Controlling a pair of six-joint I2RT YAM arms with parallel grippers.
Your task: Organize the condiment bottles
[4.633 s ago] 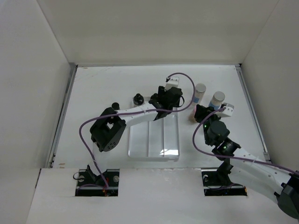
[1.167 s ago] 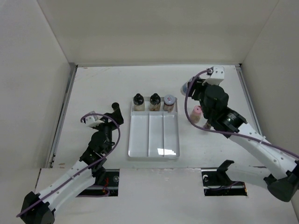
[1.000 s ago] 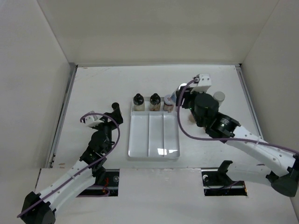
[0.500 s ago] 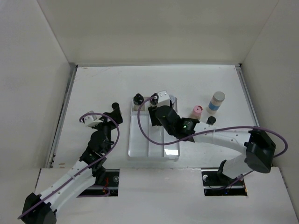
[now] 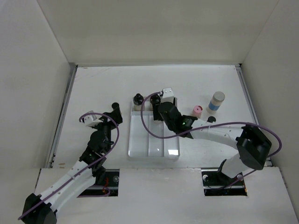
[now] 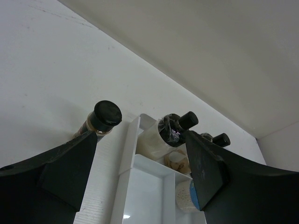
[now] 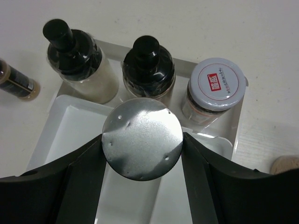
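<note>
Overhead, we see the white tray with the right gripper poised over its far end. One black-capped bottle stands in the far left compartment. Right of the tray stand the pink-lidded jar, the blue-labelled bottle and a small dark bottle. The left gripper sits left of the tray, at a brown bottle.

From the left wrist we find the fingers spread wide, holding nothing. The brown bottle stands upright on the table between them, nearer the left one, just outside the tray wall.

From the right wrist we see both fingers pressed against a silver-lidded bottle, pinching it over the middle compartment, just in front of a second black-capped bottle. A grey-lidded jar with red print stands at the right compartment's far end. Whether the held bottle touches the tray floor we cannot tell.
</note>
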